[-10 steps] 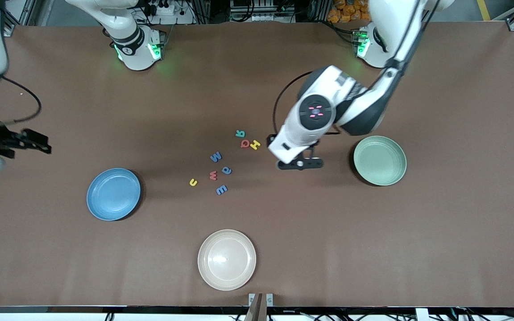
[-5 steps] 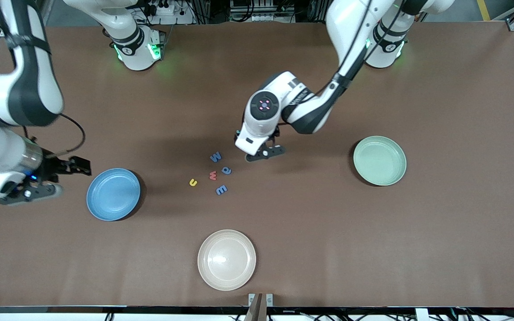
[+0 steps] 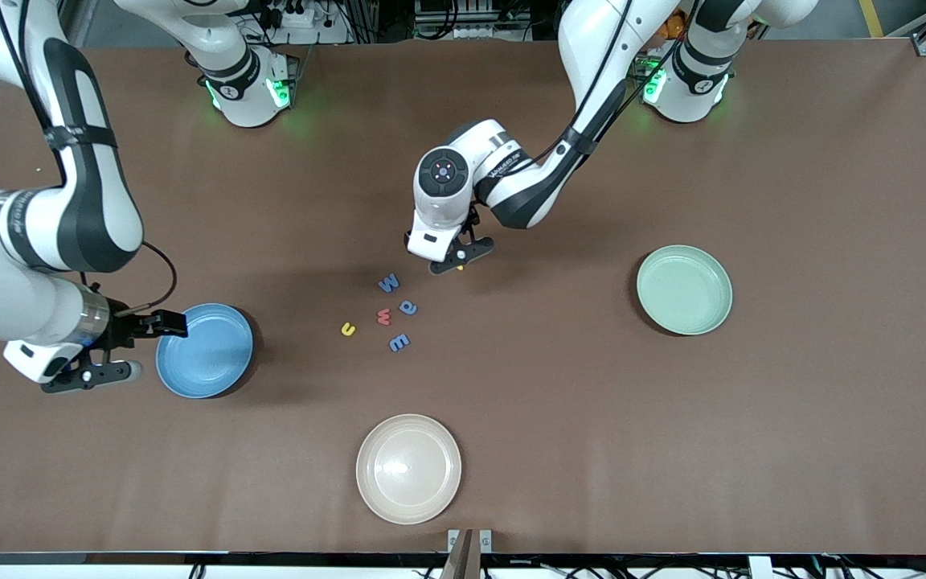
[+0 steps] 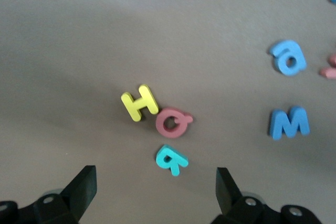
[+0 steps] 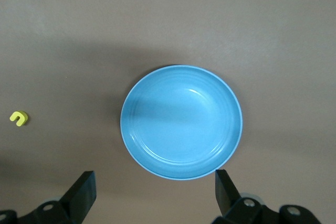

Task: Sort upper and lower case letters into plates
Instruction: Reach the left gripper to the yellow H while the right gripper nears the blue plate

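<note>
Several small foam letters lie mid-table: a blue W [image 3: 389, 282], blue a [image 3: 407, 307], red w [image 3: 383, 316], yellow u [image 3: 348, 328] and blue E [image 3: 399, 342]. My left gripper [image 3: 455, 256] hangs open over three more, which it hides in the front view. The left wrist view shows them: a yellow H [image 4: 139, 102], a red Q [image 4: 172, 123] and a teal letter [image 4: 171, 159] just ahead of the open left gripper [image 4: 155, 176]. The blue plate [image 3: 204, 350] and the green plate [image 3: 684, 289] hold nothing. My right gripper [image 3: 137, 347] is open beside the blue plate [image 5: 181, 121].
A cream plate [image 3: 408, 468] with nothing in it sits near the table's front edge, nearer to the camera than the letters. The yellow u [image 5: 19, 117] shows at the edge of the right wrist view. The letters lie on the brown table between the blue and green plates.
The left arm swung from beside the green plate to over the H, Q and teal letter. The right arm came in from the table's end to the blue plate. Both grippers stayed open.
</note>
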`<state>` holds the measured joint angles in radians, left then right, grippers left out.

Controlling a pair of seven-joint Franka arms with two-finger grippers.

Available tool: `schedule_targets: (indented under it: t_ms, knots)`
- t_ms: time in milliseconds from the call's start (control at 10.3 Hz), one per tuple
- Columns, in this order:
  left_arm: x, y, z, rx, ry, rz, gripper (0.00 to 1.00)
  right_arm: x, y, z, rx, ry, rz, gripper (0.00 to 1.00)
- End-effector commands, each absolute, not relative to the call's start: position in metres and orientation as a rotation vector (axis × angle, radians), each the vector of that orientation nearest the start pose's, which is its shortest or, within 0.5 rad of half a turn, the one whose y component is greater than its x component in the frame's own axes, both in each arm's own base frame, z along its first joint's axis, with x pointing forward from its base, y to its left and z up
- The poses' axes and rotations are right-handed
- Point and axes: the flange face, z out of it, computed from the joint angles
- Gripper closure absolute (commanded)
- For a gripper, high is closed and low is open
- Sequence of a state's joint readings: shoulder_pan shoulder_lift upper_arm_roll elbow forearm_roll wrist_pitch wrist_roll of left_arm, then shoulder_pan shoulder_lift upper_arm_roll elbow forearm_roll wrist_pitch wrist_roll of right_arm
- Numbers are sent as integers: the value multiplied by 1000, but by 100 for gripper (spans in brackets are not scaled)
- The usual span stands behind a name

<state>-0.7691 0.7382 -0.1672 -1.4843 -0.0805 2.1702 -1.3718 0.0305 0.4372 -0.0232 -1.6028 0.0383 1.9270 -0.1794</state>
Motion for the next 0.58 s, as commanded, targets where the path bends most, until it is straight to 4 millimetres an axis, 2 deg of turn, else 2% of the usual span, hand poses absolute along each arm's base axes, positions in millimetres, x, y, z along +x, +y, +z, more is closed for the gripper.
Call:
schedule_targets:
  t_ms: [0, 97, 291, 485]
  knots:
    - [459, -546, 224, -2917, -1126, 229, 0, 656, 20, 338, -3084, -244, 141, 0]
    - [469, -534, 214, -2845, -1247, 233, 0, 654, 28, 328, -3090, -230, 116, 0]
    - [472, -524, 188, -2699, -1441, 236, 0, 656, 37, 316, -3096, -198, 98, 0]
    - [471, -524, 184, -2655, -1506, 234, 0, 656, 41, 311, -3098, -174, 108, 0]
